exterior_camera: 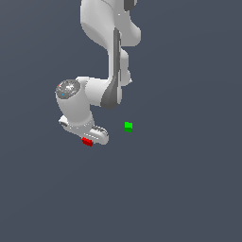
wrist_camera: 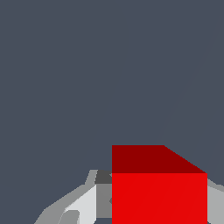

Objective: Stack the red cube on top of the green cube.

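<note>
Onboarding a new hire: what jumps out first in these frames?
The red cube looms at the lower right of the wrist view, sitting between the fingers of the white hand. In the exterior view the green cube sits alone toward that view's right of the hand, apart from it. The bulky white arm hangs over plain dark grey ground.

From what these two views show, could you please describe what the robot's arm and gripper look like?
The arm is glossy white with rounded, bulbous links and a dark grey strip running down one segment. One joint ends in a speckled grey round cap. The gripper is white too, and in the wrist view its jaws appear as pale grey and white angular pieces. No cables or markings are visible.
</note>
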Robot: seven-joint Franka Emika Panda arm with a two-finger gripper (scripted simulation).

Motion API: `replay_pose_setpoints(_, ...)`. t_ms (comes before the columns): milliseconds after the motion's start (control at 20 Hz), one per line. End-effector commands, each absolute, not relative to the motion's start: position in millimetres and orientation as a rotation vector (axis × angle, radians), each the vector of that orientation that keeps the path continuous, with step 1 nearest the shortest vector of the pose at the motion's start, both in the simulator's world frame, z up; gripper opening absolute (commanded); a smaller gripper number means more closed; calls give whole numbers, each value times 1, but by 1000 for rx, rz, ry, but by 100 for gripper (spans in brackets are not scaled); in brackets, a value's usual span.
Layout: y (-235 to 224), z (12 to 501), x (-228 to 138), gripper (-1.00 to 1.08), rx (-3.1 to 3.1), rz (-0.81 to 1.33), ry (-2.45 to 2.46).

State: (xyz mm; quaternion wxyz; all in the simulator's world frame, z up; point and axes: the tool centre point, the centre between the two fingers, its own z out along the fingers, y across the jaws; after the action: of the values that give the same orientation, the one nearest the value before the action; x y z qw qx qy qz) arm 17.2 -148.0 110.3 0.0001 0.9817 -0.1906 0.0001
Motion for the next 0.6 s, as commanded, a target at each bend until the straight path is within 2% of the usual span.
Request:
replay_pose_setpoints(0,-135,107,8,-100,3084,1,-597)
replay_pose_setpoints(550,-55,87,-51,-100,3084,1,-597)
